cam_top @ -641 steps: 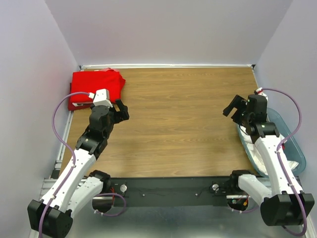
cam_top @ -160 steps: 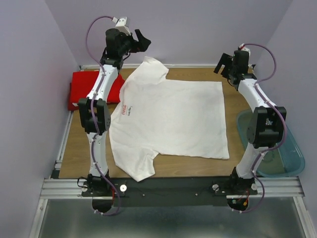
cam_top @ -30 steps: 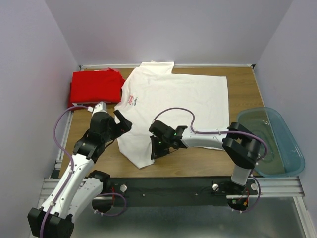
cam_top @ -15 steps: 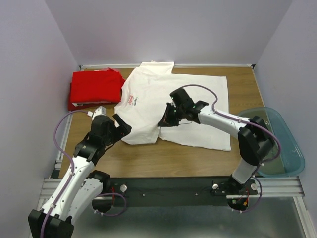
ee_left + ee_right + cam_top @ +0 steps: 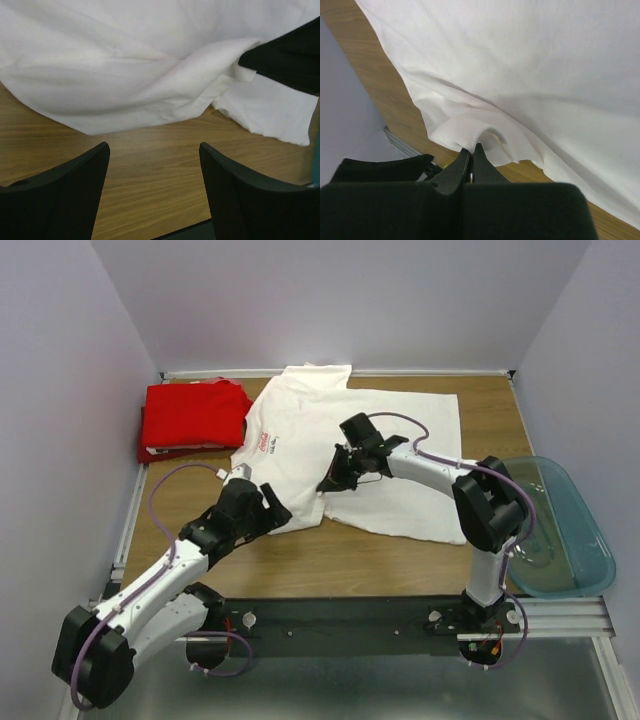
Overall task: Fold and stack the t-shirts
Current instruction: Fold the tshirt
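Top: white shirt (image 5: 400, 440) spread on the table (image 5: 300, 570), red shirt (image 5: 190, 418) folded back-left, right gripper (image 5: 331, 481) on the near sleeve. Left wrist: left gripper (image 5: 152, 148) wide apart, empty, hem just ahead; it should pin that edge. Right wrist: jaws clamped on white cloth, best laid down flat before letting go.

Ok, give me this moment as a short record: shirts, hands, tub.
white t-shirt: spread on the table, near-left part pulled inward
red t-shirt: folded, far left corner
right hand: shut, pinching the white t-shirt's edge
left hand: open, above bare wood by the shirt, holding nothing
tub: at the table's right side
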